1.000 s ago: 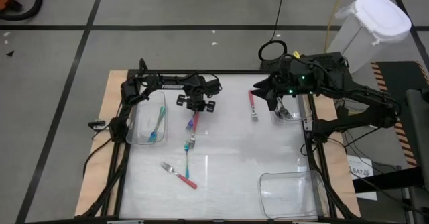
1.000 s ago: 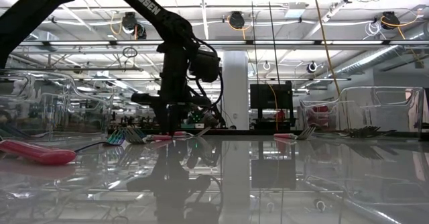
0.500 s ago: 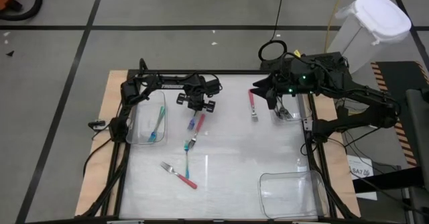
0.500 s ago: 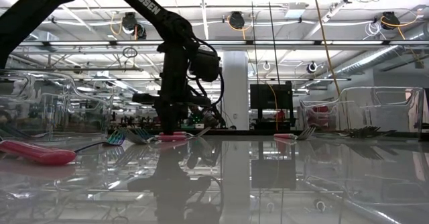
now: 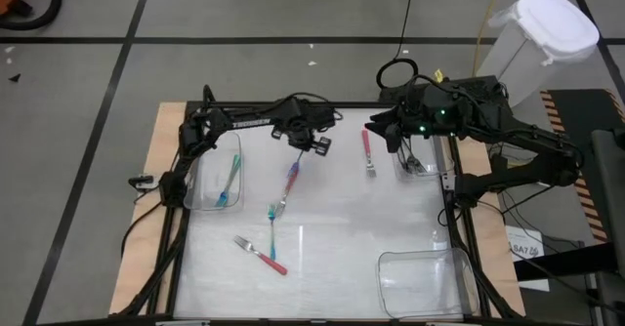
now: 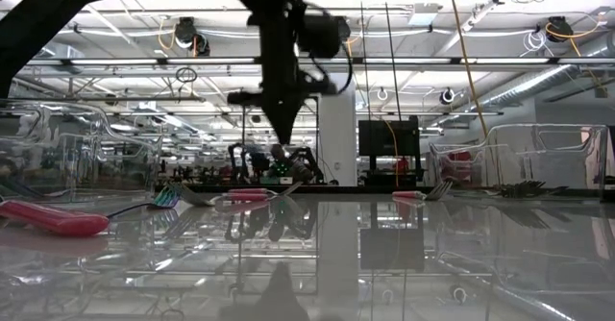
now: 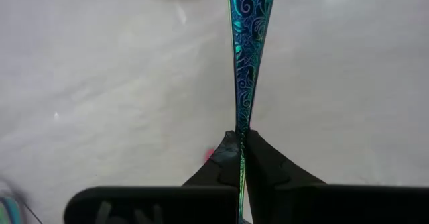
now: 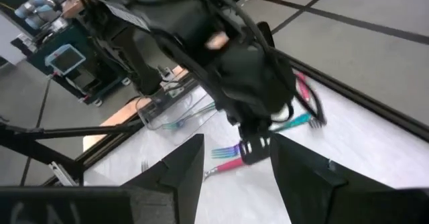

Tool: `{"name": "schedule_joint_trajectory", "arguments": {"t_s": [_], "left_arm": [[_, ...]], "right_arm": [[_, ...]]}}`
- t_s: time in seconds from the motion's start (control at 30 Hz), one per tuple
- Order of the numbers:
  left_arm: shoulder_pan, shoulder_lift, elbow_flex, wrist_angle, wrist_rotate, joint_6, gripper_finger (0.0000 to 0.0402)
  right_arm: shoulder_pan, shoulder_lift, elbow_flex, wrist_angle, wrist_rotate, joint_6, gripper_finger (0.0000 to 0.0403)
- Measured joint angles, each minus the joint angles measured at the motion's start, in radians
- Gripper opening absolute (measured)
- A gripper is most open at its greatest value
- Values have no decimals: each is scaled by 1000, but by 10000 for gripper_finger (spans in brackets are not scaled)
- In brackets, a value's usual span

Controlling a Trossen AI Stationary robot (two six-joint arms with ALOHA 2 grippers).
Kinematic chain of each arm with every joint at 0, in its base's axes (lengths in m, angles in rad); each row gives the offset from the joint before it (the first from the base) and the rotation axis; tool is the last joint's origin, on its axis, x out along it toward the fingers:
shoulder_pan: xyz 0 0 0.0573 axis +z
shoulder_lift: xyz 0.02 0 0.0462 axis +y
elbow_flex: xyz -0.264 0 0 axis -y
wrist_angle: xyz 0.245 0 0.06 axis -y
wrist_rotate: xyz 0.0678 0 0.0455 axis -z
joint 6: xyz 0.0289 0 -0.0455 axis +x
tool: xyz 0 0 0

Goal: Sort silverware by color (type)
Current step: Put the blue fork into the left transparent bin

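Since a second ago the left arm has risen and swung toward the counter's far middle, and the teal fork [image 7: 242,63] it was reaching for now hangs off the surface. In the left wrist view the left gripper [image 7: 240,158] has its jaws pinched tight on the fork's patterned handle. In the high view the fork [image 5: 291,178] slants down from the gripper [image 5: 311,142] above the white counter [image 5: 332,238]. A teal fork [image 5: 273,212] lies just beneath it, a pink-handled fork [image 5: 262,253] nearer the front, and another pink one [image 5: 368,152] toward the right. Teal forks lie in the clear bin [image 5: 221,182] at the left. The right gripper [image 8: 236,165] waits at the far right edge, its jaws apart and empty.
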Motion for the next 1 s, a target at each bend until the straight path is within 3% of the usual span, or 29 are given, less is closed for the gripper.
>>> {"name": "schedule_joint_trajectory", "arguments": {"t_s": [0.13, 0.27, 0.37, 0.67, 1.0], "left_arm": [[-19, 0, 161, -28, -26, 0, 2], [-36, -2, 336, -85, -76, 18, 2], [-40, -2, 459, -114, -106, 49, 2], [-33, -121, 469, 49, -81, 62, 1], [-38, -163, 469, 257, -86, 75, 1]], "right_arm": [[0, -12, 1, -137, 8, 25, 164], [10, -60, 1, -326, 116, 91, 164], [16, -91, 1, -368, 149, 88, 164], [17, -79, 1, -307, 235, 140, 164], [16, 48, 1, 43, 187, 108, 164]]}}
